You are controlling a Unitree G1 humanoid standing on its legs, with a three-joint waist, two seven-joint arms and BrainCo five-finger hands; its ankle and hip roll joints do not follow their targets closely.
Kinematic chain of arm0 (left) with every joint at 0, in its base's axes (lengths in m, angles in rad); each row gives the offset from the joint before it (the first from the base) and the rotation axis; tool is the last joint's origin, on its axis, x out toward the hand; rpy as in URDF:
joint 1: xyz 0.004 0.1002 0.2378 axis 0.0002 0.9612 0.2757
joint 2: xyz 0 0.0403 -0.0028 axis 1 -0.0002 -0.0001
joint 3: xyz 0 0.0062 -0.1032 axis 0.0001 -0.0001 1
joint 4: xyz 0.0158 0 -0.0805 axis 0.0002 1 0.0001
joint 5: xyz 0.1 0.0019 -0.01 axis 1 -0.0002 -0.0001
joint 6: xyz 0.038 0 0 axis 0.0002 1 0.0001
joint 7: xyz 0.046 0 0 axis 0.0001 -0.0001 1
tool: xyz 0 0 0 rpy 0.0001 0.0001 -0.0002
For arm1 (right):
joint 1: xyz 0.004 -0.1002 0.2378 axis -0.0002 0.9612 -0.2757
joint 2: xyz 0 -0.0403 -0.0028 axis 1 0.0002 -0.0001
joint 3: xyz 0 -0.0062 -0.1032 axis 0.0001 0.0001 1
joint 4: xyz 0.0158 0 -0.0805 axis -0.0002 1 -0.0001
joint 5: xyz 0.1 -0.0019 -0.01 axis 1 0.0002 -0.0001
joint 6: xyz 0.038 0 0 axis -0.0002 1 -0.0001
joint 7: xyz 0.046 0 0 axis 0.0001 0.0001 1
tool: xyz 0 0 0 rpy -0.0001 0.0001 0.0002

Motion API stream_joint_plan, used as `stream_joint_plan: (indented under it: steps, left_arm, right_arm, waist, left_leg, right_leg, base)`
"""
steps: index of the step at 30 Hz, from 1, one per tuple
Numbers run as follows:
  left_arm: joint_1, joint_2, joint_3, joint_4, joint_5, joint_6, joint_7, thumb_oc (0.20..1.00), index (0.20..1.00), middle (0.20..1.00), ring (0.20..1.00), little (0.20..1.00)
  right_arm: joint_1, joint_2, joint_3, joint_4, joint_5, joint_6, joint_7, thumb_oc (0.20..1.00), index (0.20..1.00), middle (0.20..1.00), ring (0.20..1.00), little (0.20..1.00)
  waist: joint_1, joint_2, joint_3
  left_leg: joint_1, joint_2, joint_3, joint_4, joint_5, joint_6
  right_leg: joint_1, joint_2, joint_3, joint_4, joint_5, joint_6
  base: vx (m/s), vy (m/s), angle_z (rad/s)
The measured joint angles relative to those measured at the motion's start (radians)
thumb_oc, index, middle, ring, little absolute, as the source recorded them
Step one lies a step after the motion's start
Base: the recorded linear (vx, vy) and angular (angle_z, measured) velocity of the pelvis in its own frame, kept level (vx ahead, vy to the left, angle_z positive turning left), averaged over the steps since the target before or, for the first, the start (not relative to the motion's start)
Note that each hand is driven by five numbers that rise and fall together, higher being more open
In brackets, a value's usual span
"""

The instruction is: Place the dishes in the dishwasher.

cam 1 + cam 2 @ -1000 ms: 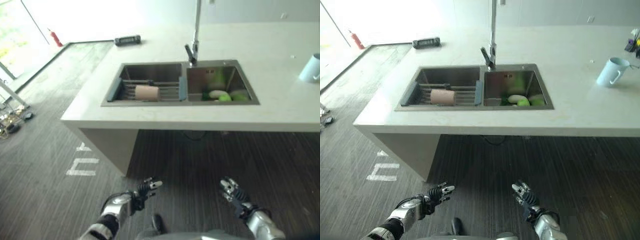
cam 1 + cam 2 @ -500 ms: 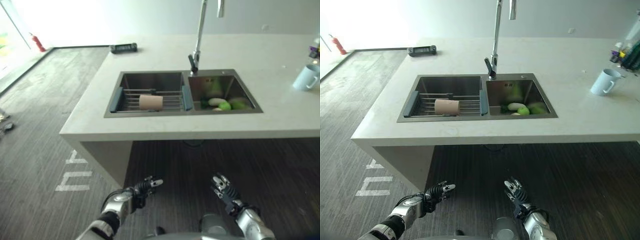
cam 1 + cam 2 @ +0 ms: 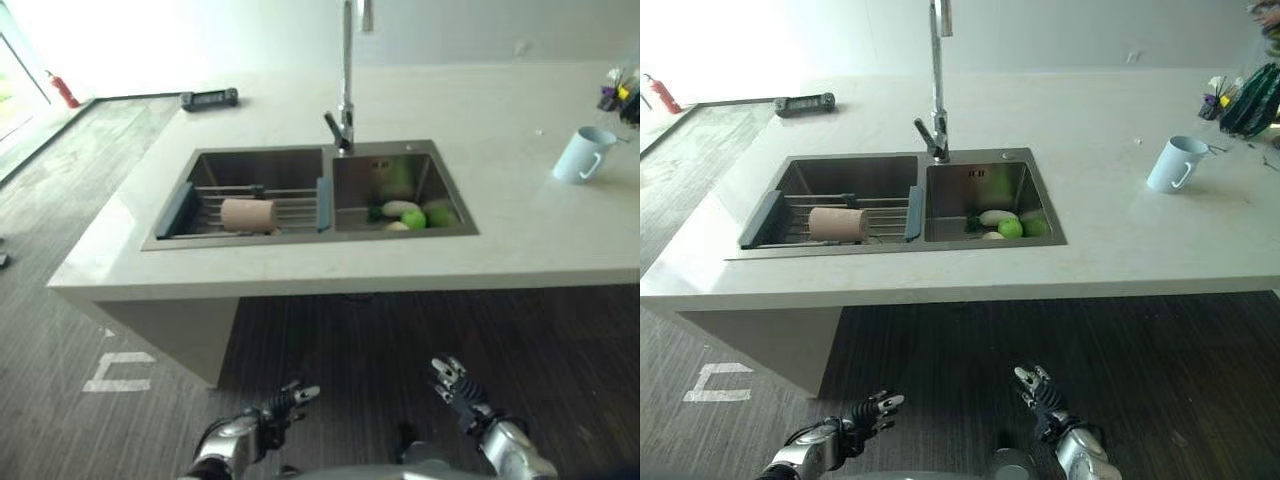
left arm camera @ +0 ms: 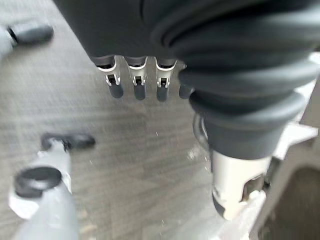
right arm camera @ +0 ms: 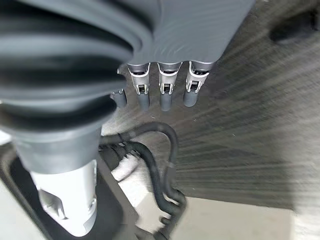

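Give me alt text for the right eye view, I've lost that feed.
Both robot hands, left hand and right hand, hang open and empty low over dark floor, short of a pale counter. Its double sink holds a tan cup lying on a rack in the left basin and green and white produce in the right; a light blue mug stands to the right.

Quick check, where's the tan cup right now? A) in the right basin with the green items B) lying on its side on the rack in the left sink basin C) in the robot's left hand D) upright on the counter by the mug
B: the tan cup lies on its side on the wire rack across the left basin; the left hand and right hand hang low over the floor, holding nothing.
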Motion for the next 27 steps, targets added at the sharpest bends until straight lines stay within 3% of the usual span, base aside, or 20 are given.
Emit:
stream_joint_plan:
  steps: [3,4,5,6,7,8,9,11,12,14,15,16,17,19,20,23,24,25,26,27]
  left_arm:
    - [-0.033,-0.025,0.013,0.036,-0.001,-0.019,-0.012,1.0,1.0,1.0,1.0,1.0]
    - [-0.04,-0.01,0.045,0.04,-0.002,-0.029,-0.016,1.0,1.0,1.0,1.0,1.0]
    - [-0.008,-0.006,0.041,0.045,-0.002,-0.025,-0.021,1.0,1.0,1.0,1.0,1.0]
    - [-0.008,-0.006,0.039,0.038,-0.002,-0.018,-0.028,1.0,1.0,1.0,1.0,1.0]
    - [-0.007,0.0,0.035,0.032,-0.004,-0.019,-0.029,1.0,1.0,1.0,1.0,1.0]
    - [-0.007,0.006,0.034,0.036,-0.004,-0.018,-0.03,1.0,1.0,1.0,1.0,1.0]
    - [-0.019,0.003,0.013,0.041,-0.004,-0.018,-0.03,1.0,1.0,1.0,1.0,1.0]
    - [-0.048,-0.011,-0.005,0.058,-0.004,-0.022,-0.04,1.0,1.0,1.0,1.0,1.0]
    - [-0.07,-0.025,-0.006,0.064,-0.003,-0.02,-0.053,1.0,1.0,1.0,1.0,1.0]
    - [-0.096,-0.027,-0.004,0.057,-0.001,-0.021,-0.067,1.0,1.0,1.0,1.0,1.0]
    - [-0.104,-0.027,-0.01,0.058,0.002,-0.021,-0.068,1.0,1.0,1.0,1.0,1.0]
    - [-0.106,-0.025,-0.048,0.08,0.003,-0.024,-0.068,1.0,1.0,1.0,1.0,1.0]
    - [-0.114,-0.011,-0.05,0.082,0.002,-0.026,-0.063,1.0,1.0,1.0,1.0,1.0]
    - [-0.099,0.044,-0.054,0.077,0.002,-0.018,-0.042,1.0,1.0,1.0,1.0,1.0]
    - [-0.099,0.079,-0.054,0.077,0.002,-0.018,-0.034,1.0,1.0,1.0,1.0,1.0]
    - [-0.099,0.119,-0.07,0.076,0.003,-0.022,-0.03,1.0,1.0,1.0,1.0,1.0]
    - [-0.099,0.122,-0.083,0.074,0.005,-0.021,-0.027,1.0,1.0,1.0,1.0,1.0]
    - [-0.095,0.114,-0.083,0.058,0.004,-0.021,-0.021,1.0,1.0,1.0,1.0,1.0]
    - [-0.091,0.113,-0.071,0.055,0.003,-0.018,-0.014,1.0,1.0,1.0,1.0,1.0]
    - [-0.089,0.113,-0.037,0.031,0.002,-0.009,0.0,1.0,1.0,1.0,1.0,1.0]
  right_arm:
    - [-0.011,-0.024,0.004,0.005,-0.009,0.012,0.006,1.0,1.0,1.0,1.0,1.0]
    - [-0.018,-0.007,0.005,0.005,-0.028,0.021,0.015,1.0,1.0,1.0,1.0,1.0]
    - [-0.005,-0.009,0.005,0.015,-0.051,0.021,0.021,1.0,1.0,1.0,1.0,1.0]
    - [0.0,-0.029,-0.003,0.031,-0.059,0.021,0.022,1.0,1.0,1.0,1.0,1.0]
    - [0.002,-0.032,0.0,0.041,-0.059,0.024,0.022,1.0,1.0,1.0,1.0,1.0]
    - [0.003,-0.03,0.0,0.042,-0.059,0.027,0.022,1.0,1.0,1.0,1.0,1.0]
    - [0.026,-0.038,-0.002,0.042,-0.059,0.029,0.021,1.0,1.0,1.0,1.0,1.0]
    - [0.045,-0.054,-0.006,0.043,-0.059,0.033,0.021,1.0,1.0,1.0,1.0,1.0]
    - [0.068,-0.062,-0.013,0.044,-0.059,0.03,0.019,1.0,1.0,1.0,1.0,1.0]
    - [0.09,-0.065,-0.013,0.044,-0.058,0.028,0.019,1.0,1.0,1.0,1.0,1.0]
    - [0.086,-0.062,-0.02,0.055,-0.051,0.013,0.022,1.0,1.0,1.0,1.0,1.0]
    - [0.058,-0.044,-0.07,0.121,-0.026,-0.003,0.021,1.0,1.0,1.0,1.0,1.0]
    - [0.052,-0.021,-0.082,0.142,-0.015,-0.004,0.017,1.0,1.0,1.0,1.0,1.0]
    - [0.054,0.016,-0.077,0.116,-0.001,-0.006,0.019,1.0,1.0,1.0,1.0,1.0]
    - [0.054,0.042,-0.075,0.09,0.002,-0.011,0.018,1.0,1.0,1.0,1.0,1.0]
    - [0.063,0.064,-0.038,0.042,0.001,-0.01,0.007,1.0,1.0,1.0,1.0,1.0]
    - [0.064,0.068,-0.027,0.018,0.001,-0.009,0.002,1.0,1.0,1.0,1.0,1.0]
    - [0.062,0.063,-0.016,0.022,0.0,-0.003,-0.006,1.0,1.0,1.0,1.0,1.0]
    - [0.059,0.063,-0.006,0.021,-0.002,-0.002,-0.006,1.0,1.0,1.0,1.0,1.0]
    - [0.058,0.063,0.0,0.02,-0.008,0.001,-0.008,1.0,1.0,1.0,1.0,1.0]
  waist:
    - [-0.013,0.01,-0.001]
    - [-0.013,-0.027,0.003]
    - [-0.002,-0.039,0.009]
    - [-0.01,-0.015,0.009]
    - [-0.006,-0.009,0.006]
    - [-0.005,-0.007,0.005]
    - [-0.029,-0.007,0.0]
    - [-0.042,-0.004,-0.005]
    - [-0.069,-0.005,-0.004]
    - [-0.074,0.02,-0.011]
    - [-0.073,0.03,-0.01]
    - [-0.076,0.051,-0.012]
    - [-0.064,0.02,-0.007]
    - [-0.042,-0.015,-0.012]
    - [-0.04,-0.021,-0.013]
    - [-0.031,-0.026,-0.012]
    - [-0.041,-0.016,-0.007]
    - [-0.032,-0.028,-0.009]
    - [-0.029,-0.037,-0.01]
    - [-0.018,-0.063,-0.004]
  left_leg:
    - [-0.086,0.028,-0.032,0.21,0.032,-0.051]
    - [-0.192,0.027,-0.076,0.401,0.065,-0.104]
    - [-0.326,0.017,-0.13,0.616,0.148,-0.129]
    - [-0.368,-0.01,-0.099,0.566,0.122,-0.09]
    - [-0.334,-0.022,-0.098,0.372,0.09,-0.056]
    - [-0.265,-0.005,-0.12,0.121,0.094,-0.058]
    - [-0.243,0.032,-0.142,0.012,0.107,-0.081]
    - [-0.238,0.071,-0.126,-0.008,0.113,-0.094]
    - [-0.21,0.095,-0.017,-0.018,0.112,-0.092]
    - [-0.102,0.076,0.032,-0.053,0.114,-0.094]
    - [-0.054,0.045,0.029,-0.07,0.111,-0.094]
    - [0.012,-0.035,0.031,-0.126,0.035,-0.071]
    - [0.027,-0.08,0.033,-0.124,0.022,-0.067]
    - [0.03,-0.149,0.039,-0.124,-0.011,-0.015]
    - [0.026,-0.171,0.043,-0.124,-0.012,0.022]
    - [0.025,-0.192,0.058,-0.124,-0.024,0.062]
    - [0.022,-0.189,0.058,-0.124,-0.028,0.085]
    - [0.024,-0.201,0.064,-0.124,-0.033,0.093]
    - [0.023,-0.202,0.064,-0.124,-0.033,0.089]
    - [0.013,-0.203,0.059,-0.123,-0.027,0.076]
  right_leg:
    - [-0.009,0.001,-0.004,0.078,-0.044,-0.033]
    - [-0.067,-0.024,0.006,0.195,-0.121,-0.07]
    - [-0.036,-0.035,0.029,0.202,-0.154,-0.095]
    - [-0.014,-0.029,0.02,0.167,-0.152,-0.093]
    - [-0.011,-0.019,0.018,0.144,-0.14,-0.077]
    - [0.007,0.002,-0.001,0.109,-0.102,-0.079]
    - [0.033,0.022,-0.009,0.068,-0.093,-0.075]
    - [0.034,0.024,-0.02,0.056,-0.089,-0.071]
    - [0.04,-0.005,-0.048,0.052,-0.087,-0.063]
    - [0.059,-0.047,-0.063,0.049,-0.071,-0.028]
    - [0.058,-0.07,-0.066,0.061,-0.071,0.004]
    - [0.055,-0.129,-0.067,0.104,-0.08,0.059]
    - [0.049,-0.173,-0.046,0.117,-0.08,0.082]
    - [0.043,-0.232,-0.002,0.103,-0.006,0.074]
    - [0.029,-0.25,0.032,0.11,0.067,0.075]
    - [-0.043,-0.256,0.094,0.209,0.147,0.121]
    - [-0.122,-0.245,0.131,0.357,0.085,0.16]
    - [-0.138,-0.216,0.093,0.332,0.004,0.167]
    - [-0.126,-0.204,0.076,0.262,-0.005,0.169]
    - [-0.065,-0.193,0.075,0.042,0.001,0.177]
  base:
    - [0.13,-0.238,-0.06]
    - [0.12,-0.043,-0.14]
    - [0.23,0.237,-0.24]
    - [0.24,0.317,-0.44]
    - [0.26,0.429,-0.73]
    - [0.19,0.403,-0.66]
    - [0.19,0.501,-0.4]
    - [0.13,0.424,0.18]
    - [0.09,0.34,0.45]
    - [0.18,0.478,0.54]
    - [0.27,0.589,0.63]
    - [0.2,0.436,0.5]
    - [0.18,0.429,0.27]
    - [0.1,0.251,-0.05]
    - [0.11,0.3,0.04]
    - [0.1,0.198,-0.04]
    - [0.13,-0.054,0.0]
    - [0.12,-0.174,0.09]
    - [0.09,-0.206,0.03]
    - [0.08,-0.23,0.03]
